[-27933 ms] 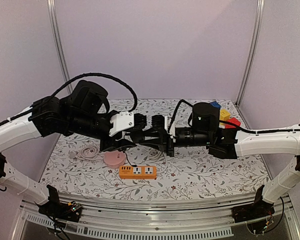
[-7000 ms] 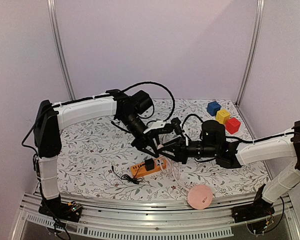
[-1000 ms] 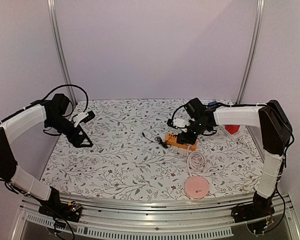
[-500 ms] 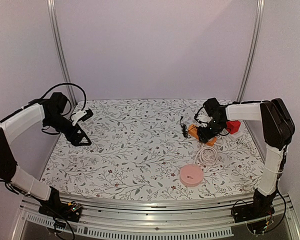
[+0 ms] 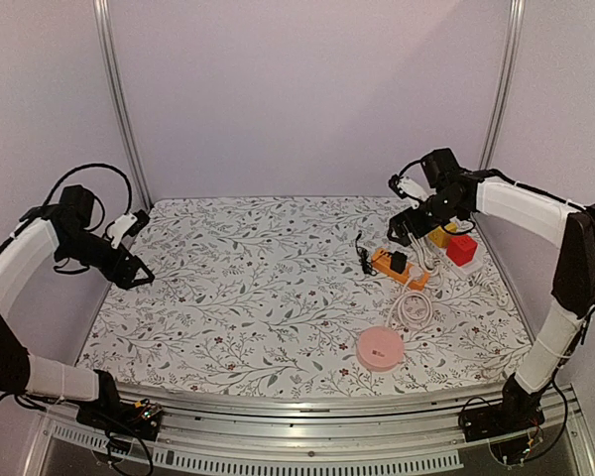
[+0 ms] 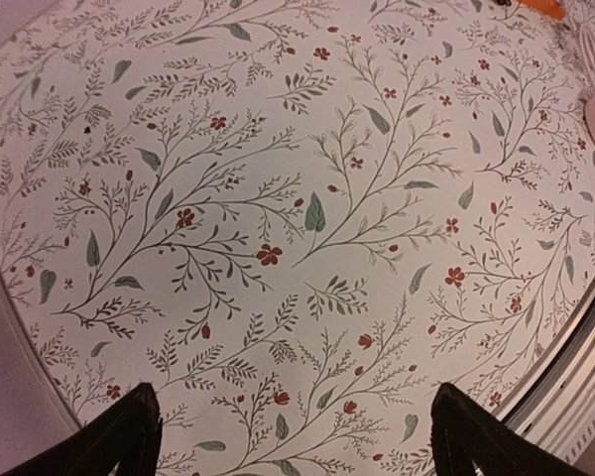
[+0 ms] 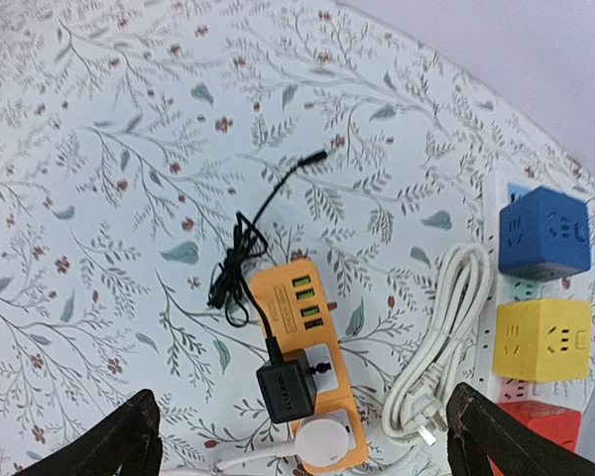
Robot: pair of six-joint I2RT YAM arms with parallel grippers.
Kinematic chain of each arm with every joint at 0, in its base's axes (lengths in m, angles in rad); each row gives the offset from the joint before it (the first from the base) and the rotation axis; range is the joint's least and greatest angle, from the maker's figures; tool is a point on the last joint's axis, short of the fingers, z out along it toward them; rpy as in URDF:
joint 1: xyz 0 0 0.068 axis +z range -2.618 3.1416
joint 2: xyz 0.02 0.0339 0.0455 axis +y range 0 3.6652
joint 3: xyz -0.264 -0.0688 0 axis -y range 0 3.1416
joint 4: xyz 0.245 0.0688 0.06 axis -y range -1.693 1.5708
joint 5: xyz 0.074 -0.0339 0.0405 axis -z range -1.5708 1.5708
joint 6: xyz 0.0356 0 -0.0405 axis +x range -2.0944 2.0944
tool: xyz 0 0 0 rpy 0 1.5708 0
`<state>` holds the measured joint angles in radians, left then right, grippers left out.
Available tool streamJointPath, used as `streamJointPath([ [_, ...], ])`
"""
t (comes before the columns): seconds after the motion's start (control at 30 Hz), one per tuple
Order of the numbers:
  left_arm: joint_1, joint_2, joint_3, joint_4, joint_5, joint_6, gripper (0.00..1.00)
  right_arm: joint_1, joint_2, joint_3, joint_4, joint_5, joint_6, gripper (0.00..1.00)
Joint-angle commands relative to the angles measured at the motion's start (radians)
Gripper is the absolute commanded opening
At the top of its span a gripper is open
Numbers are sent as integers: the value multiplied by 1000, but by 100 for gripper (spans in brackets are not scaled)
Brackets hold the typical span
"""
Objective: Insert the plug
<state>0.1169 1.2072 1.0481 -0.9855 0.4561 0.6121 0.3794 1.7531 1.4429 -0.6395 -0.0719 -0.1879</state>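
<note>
One worry with my right gripper [image 7: 305,438] wide open and empty: the black plug [image 7: 286,389] below may be half-seated, and its cable [image 7: 240,260] could tug it out.

The left wrist view's top edge cuts off the orange power strip [image 6: 547,6]; the right wrist view's bottom edge clips the red cube [image 7: 535,441].

White cloth table cover [image 6: 307,213]: grey-green leaf sprigs, small red flowers. Orange plastic power strip [image 7: 322,342], green ports. Black square plug [image 7: 284,389]. Blue cube socket [image 7: 545,231], yellow cube socket [image 7: 543,340], red cube socket [image 7: 535,426]. Pink round disc [image 5: 380,349].
</note>
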Motion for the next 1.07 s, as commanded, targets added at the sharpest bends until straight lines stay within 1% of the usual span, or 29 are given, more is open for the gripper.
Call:
streamJointPath([
  [0.0,107,-63,-76,39,1,-41,94,-33,-197,7,93,-63,72,99],
  [0.13,225,-123,-169,180,28,-140,95,-154,-357,-216,305,-13,249,99],
  [0.2,276,-145,-213,262,23,-204,96,-221,-411,-325,361,-5,350,99],
  [0.23,298,-153,-231,295,28,-227,97,-240,-443,-381,385,17,372,99],
  [0.3,332,-164,-256,346,45,-265,98,-244,-487,-478,427,139,409,99],
  [0.4,343,-165,-273,397,37,-302,99,-244,-570,-630,516,267,434,99],
  [0.57,345,-148,-280,399,54,-313,99,-244,-698,-868,698,468,518,99],
  [0.7,342,-147,-289,408,60,-310,100,-244,-752,-947,751,555,541,99],
  [1.03,340,-163,-307,413,111,-287,99,-245,-812,-1036,836,585,511,99],
])
